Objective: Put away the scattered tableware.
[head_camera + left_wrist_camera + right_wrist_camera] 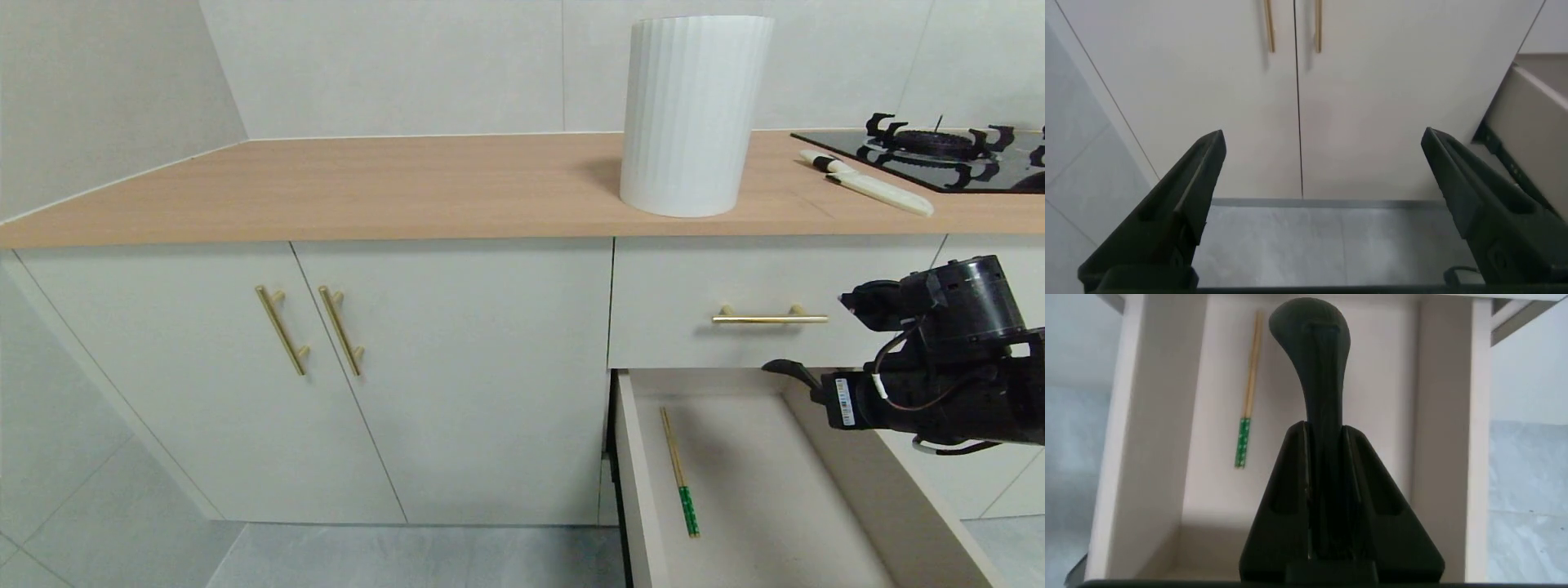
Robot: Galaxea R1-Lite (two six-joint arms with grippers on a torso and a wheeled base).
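Head view: the right gripper point(788, 371) hovers over the open drawer point(633, 457). Chopsticks point(679, 474) lie inside, left of it, stowed. 1 knife point(867, 183) waits on the counter point(408, 188) above.
Left wrist: the left gripper point(1323, 143) is spread wide and idle.
Right wrist: fingers point(1310, 343) closed on a black spoon.

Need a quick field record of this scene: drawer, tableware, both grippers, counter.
drawer: open, below the counter
chopsticks: flat inside drawer, near its left wall
right gripper: fingers closed on a black spoon, over the drawer
left gripper: fingers open, empty, facing cabinet doors
counter: white ribbed canister; knife beside hob
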